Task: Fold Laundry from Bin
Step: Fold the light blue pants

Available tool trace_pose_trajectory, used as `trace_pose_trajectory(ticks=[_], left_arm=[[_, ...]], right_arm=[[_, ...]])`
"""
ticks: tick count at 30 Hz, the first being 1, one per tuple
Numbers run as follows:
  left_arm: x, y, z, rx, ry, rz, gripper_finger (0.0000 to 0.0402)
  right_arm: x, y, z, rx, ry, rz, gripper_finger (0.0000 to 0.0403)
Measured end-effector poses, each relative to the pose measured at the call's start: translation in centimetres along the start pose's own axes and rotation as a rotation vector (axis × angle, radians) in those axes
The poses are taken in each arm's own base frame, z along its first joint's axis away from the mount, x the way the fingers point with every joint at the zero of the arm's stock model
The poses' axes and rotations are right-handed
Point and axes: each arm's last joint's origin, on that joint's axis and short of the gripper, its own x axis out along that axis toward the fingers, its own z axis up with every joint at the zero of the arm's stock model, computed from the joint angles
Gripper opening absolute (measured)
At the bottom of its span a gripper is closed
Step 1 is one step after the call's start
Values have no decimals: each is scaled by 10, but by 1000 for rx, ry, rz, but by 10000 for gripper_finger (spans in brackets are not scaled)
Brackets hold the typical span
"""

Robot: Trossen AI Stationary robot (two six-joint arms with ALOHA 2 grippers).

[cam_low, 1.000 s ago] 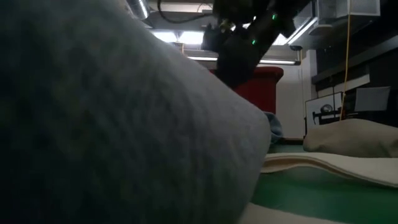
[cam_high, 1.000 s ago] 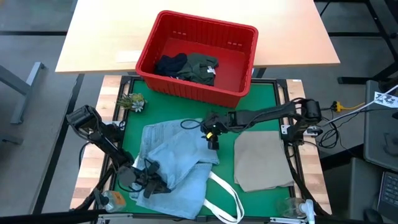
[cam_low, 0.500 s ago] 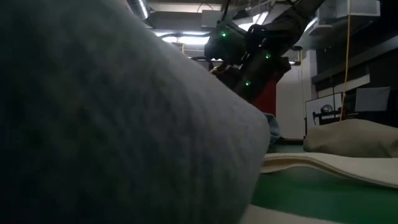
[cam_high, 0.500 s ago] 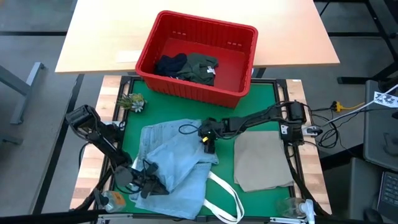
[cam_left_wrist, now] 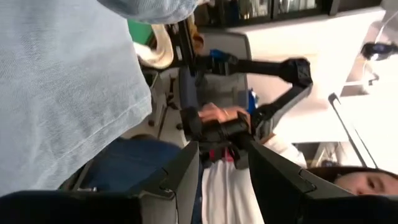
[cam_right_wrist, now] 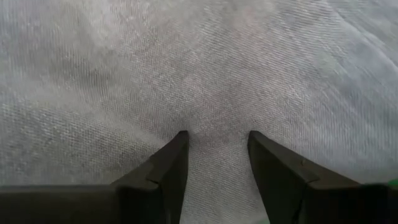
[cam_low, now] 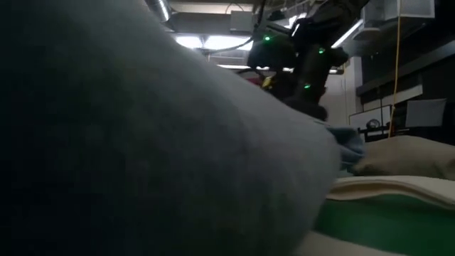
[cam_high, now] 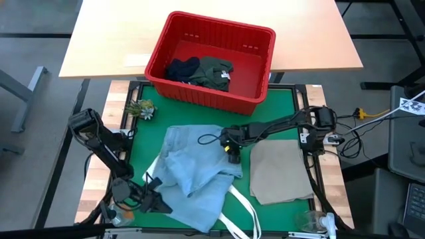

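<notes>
Light blue jeans are seen spread and rumpled on the green mat of the table, in front of the red bin. The bin stands at the far edge of the mat; a dark navy garment and a dark olive shirt lie inside it. A folded beige cloth is laid on the mat just right of the jeans. White straps of a tote show under the jeans' near edge.

Right gripper is positioned at the jeans' right edge; in the right wrist view the jaws are part open with their tips at the denim, not clamped on the jeans.

Left gripper is at the jeans' near-left corner. In the left wrist view the jaws stand apart, nothing seen between them; denim hangs beside them.

A small plant ornament sits at the mat's far-left corner
</notes>
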Motion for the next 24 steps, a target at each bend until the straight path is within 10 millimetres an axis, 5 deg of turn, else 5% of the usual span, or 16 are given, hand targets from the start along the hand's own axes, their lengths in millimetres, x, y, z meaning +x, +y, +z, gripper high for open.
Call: trace_pose_trajectory(ticks=[5,13,19,24], left_arm=[[0,0,4,14,-128,5,135],[5,1,29,64,-529,40,135],[10,3,42,110,-624,70,135],[7,3,42,107,-706,76,135]], right_arm=[[-19,-1,-9,0,64,-5,172],[-63,1,-1,-3,-80,6,172],[-99,1,2,-5,-219,18,172],[-108,3,13,-11,-350,62,172]])
